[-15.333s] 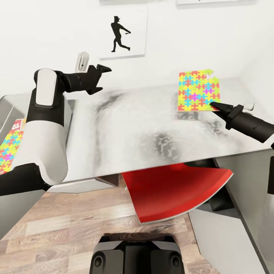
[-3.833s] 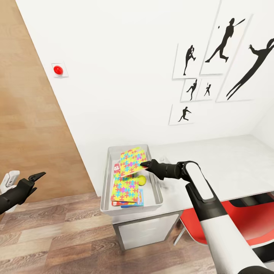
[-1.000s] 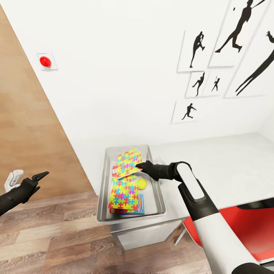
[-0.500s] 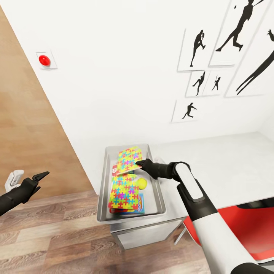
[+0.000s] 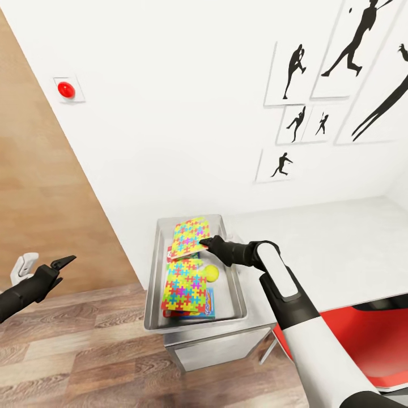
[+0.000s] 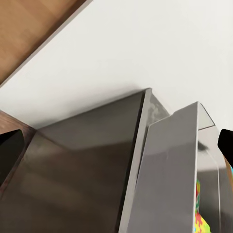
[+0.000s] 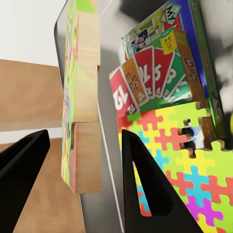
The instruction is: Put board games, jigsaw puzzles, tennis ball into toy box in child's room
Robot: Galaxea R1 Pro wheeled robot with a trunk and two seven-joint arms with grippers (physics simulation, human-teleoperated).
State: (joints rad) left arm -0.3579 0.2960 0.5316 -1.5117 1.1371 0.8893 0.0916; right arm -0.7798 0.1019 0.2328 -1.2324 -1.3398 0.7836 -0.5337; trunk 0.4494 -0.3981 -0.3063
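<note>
White-walled room w/ black sports-silhouette pictures on the wall, a brown door at left, wood-plank floor below. A red button plate sits on the wall near the door. The light grey table runs along the wall, red chair tucked under it.

The toy box stands at the table's left end, next to the door side. Inside: one jigsaw puzzle lying flat over a board game, blue edge poking out from under it; tennis ball just beside that slab, toward the right wall of the bin. The right wrist view shows a card-print game box under the flat puzzle.

Right gripper is over the box's far end w/ a second puzzle slab between its fingers, tilted, above the bin contents (wrist cam: slab edge-on between the two black fingers, gap visible on one side, so firm contact can't be confirmed).

Left gripper hangs out over the floor, well apart from the table, holding nothing. The head view shows the tips close together, but in the wrist view the finger tips stand wide apart w/ the box's rim and the cabinet side between them.
</note>
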